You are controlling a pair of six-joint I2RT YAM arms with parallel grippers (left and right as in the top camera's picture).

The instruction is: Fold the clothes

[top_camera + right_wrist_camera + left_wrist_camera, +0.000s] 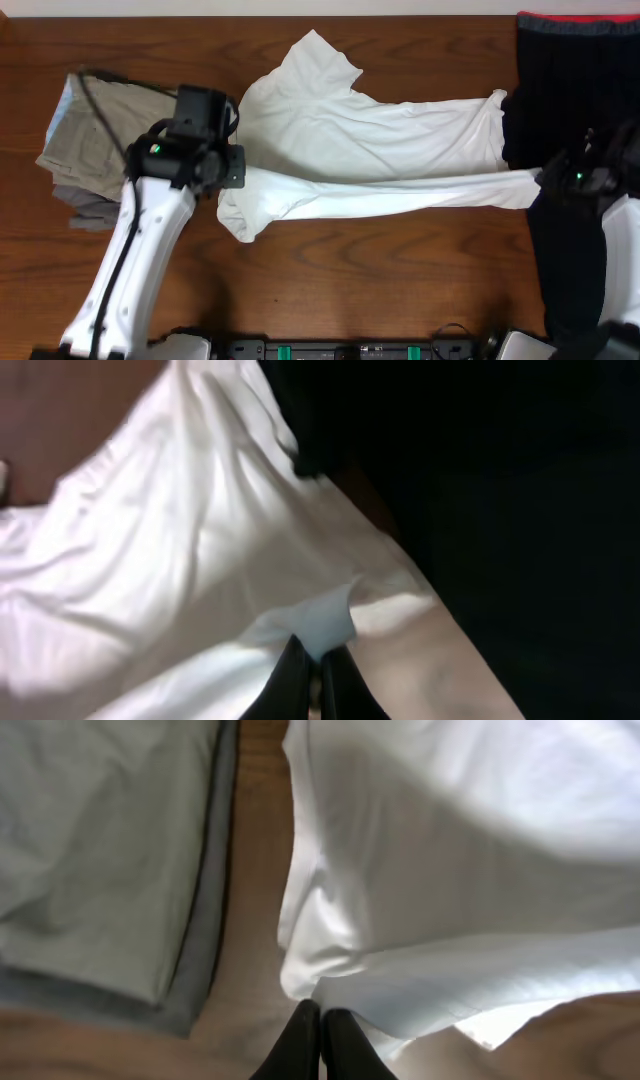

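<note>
The clothes, a white short-sleeved T-shirt (370, 130), lie across the middle of the wooden table. One long edge is pulled taut between my two grippers. My left gripper (238, 170) is shut on the shirt's left end. In the left wrist view the closed fingertips (320, 1020) pinch the white hem (460, 870). My right gripper (543, 180) is shut on the shirt's right corner, at the edge of the black garment. A tuft of white cloth (325, 622) sticks out between its fingers (320, 660). The far sleeve (320, 55) lies flat toward the back.
Folded khaki trousers (85, 130) (90, 840) lie just left of my left gripper. A black garment (570, 90) (500, 480) with a red edge band (580, 22) covers the right side under my right arm. Bare wood (400, 290) shows in front of the shirt.
</note>
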